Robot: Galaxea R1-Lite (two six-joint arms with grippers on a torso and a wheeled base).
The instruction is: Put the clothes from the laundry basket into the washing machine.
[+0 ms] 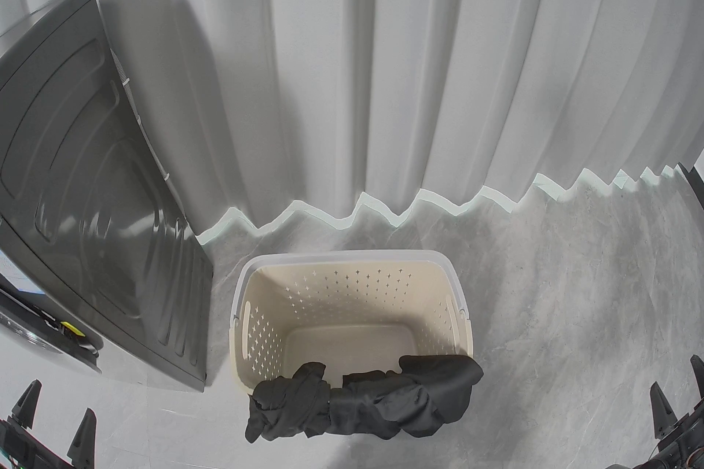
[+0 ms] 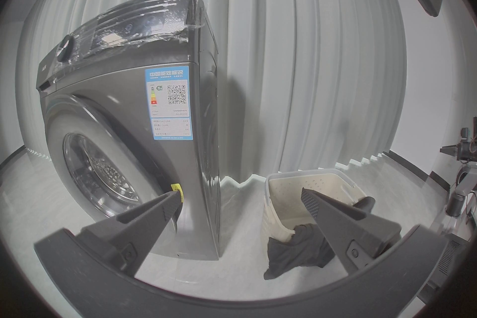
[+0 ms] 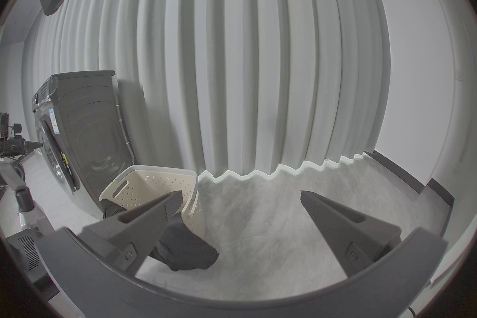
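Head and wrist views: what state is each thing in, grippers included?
Basket: upright, bottom bare.
Garment: draped over basket's near rim, partly outside.
Washer door: looks ajar.
Left gripper: open, empty.
Right gripper: open, empty.

Black clothes (image 1: 367, 401) draped over near rim of cream laundry basket (image 1: 257, 338); grey washing machine (image 1: 88, 199) beside it.

head view: high up, looking steeply down on the laundry basket (image 1: 352, 294), close below. left wrist view: low, facing the washing machine (image 2: 124, 100) front, near. right wrist view: low, facing the curtain (image 3: 248, 60), basket and machine farther off. all three share basket, machine, curtain.
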